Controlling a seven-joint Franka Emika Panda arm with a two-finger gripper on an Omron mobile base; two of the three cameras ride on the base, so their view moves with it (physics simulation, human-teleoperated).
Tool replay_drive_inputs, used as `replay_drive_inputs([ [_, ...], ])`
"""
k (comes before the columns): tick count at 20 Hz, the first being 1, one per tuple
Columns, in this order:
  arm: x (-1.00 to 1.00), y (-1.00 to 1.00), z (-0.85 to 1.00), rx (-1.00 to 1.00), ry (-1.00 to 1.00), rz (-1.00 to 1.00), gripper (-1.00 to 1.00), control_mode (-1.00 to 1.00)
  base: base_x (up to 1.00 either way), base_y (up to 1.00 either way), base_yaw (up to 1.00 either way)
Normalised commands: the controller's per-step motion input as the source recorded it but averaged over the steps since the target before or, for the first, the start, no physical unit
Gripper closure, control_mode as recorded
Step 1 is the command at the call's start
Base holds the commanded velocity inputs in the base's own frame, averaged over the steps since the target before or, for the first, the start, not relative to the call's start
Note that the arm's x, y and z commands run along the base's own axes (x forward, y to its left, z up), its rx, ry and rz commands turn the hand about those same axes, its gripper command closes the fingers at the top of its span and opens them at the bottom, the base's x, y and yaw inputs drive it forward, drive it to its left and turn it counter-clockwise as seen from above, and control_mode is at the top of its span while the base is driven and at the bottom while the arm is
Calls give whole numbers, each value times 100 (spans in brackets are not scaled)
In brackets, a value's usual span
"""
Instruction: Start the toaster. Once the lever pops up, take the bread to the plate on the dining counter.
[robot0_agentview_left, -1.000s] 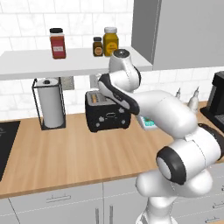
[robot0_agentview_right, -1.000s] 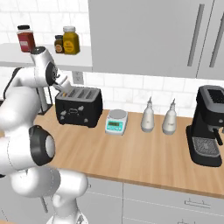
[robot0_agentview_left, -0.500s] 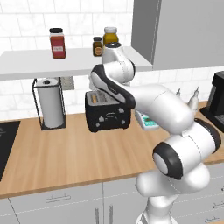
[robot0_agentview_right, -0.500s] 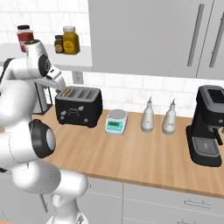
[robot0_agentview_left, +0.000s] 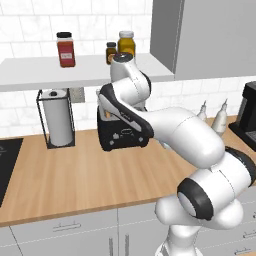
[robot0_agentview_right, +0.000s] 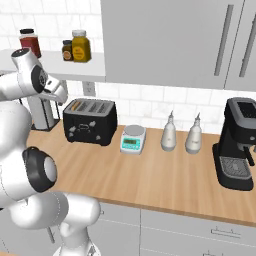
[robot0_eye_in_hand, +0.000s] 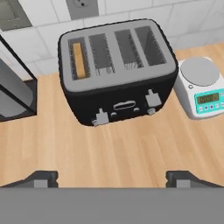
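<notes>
- While I look over the base cameras, I see a light wood counter (robot0_agentview_right: 165, 175) over white cabinets, backed by white tile and grey wall cupboards.
- The toaster (robot0_eye_in_hand: 117, 70) stands at the back of the counter, black with a silvery four-slot top; I also see it in the right base view (robot0_agentview_right: 90, 121) and, partly behind my arm, in the left base view (robot0_agentview_left: 120, 135).
- The bread (robot0_eye_in_hand: 78, 59) sits down in the leftmost slot as the hand view frames it, only its golden top edge showing.
- The gripper (robot0_eye_in_hand: 112, 178) hangs above and in front of the toaster; its jaws stand wide apart with nothing between them, touching nothing.
- Just beside the toaster sits a white kitchen scale (robot0_agentview_right: 133, 138) with a teal display; I cannot read its digits.
- The pale marks on the toaster's front are too small to read.
- The right base view adds two white bottles (robot0_agentview_right: 169, 133) and a black coffee machine (robot0_agentview_right: 239, 145) further along.
- The left base view adds a paper towel roll (robot0_agentview_left: 58, 118) in a wire stand and, on the shelf (robot0_agentview_left: 30, 72) above, spice jars (robot0_agentview_left: 65, 49) whose labels I cannot make out.
- The hand view shows a wall socket (robot0_eye_in_hand: 81, 7) behind the toaster.
</notes>
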Motion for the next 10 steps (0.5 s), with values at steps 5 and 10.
replay_drive_inputs([
  [5, 0, 0, -3, -4, -6, 3, -100, -100, 0, 0, 0],
  [10, 0, 0, 0, 0, -2, 1, -100, -100, 0, 0, 0],
])
